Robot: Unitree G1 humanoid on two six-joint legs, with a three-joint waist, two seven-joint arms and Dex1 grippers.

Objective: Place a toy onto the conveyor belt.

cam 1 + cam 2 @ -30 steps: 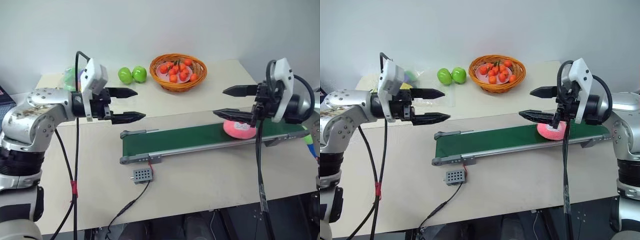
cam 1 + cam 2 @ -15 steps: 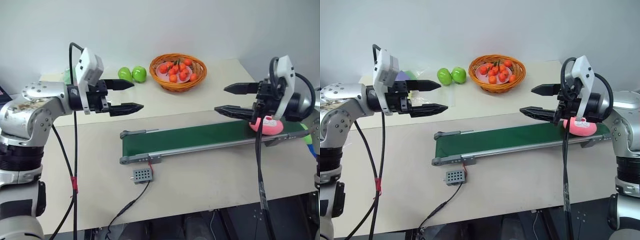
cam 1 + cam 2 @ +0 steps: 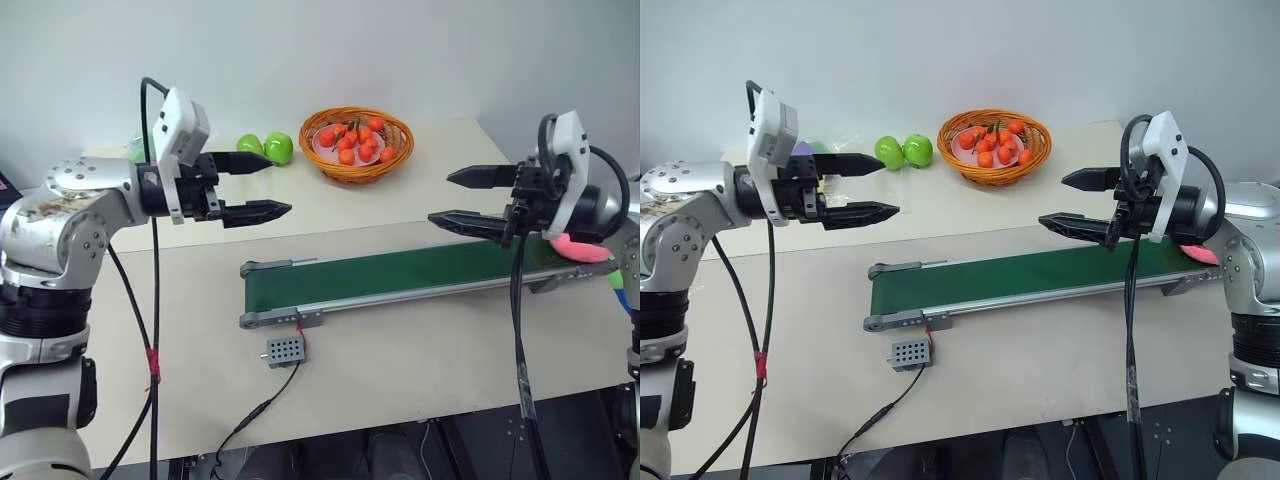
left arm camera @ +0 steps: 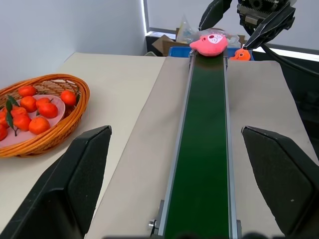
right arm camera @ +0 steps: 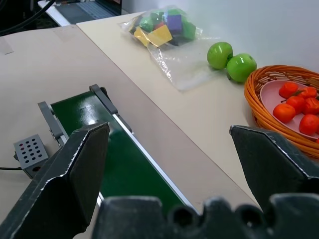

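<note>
A pale desk [image 3: 420, 350] fills the middle of the frame, and across it runs the conveyor belt [image 3: 400, 275], a long dark green strip in a grey frame, slanting from the lower centre up toward the right edge. The toy [image 3: 580, 247], a small pink plush head, lies at the far right end of that belt, at the right edge of the frame and mostly hidden behind the robot's right arm; the left wrist view looks down the length of the belt and shows it sitting on the very last stretch of green, with something orange just beyond it. The right claw [image 3: 462, 200] hangs in the air above the belt at right of centre, its two black fingers spread apart and nothing between them. The left claw [image 3: 265, 186] hovers at upper left, also spread wide and empty, well apart from the belt. Judging from how things lie, the placing itself looks done (the toy is on the belt and no claw touches it), so little seems left beyond the arms drawing clear. At the back of the desk stand a wicker basket of small orange fruit [image 3: 356, 142], two green apples [image 3: 265, 149] and a bag of coloured blocks [image 5: 162, 27]; a small grey box [image 3: 285, 349] sits wired below the belt.
</note>
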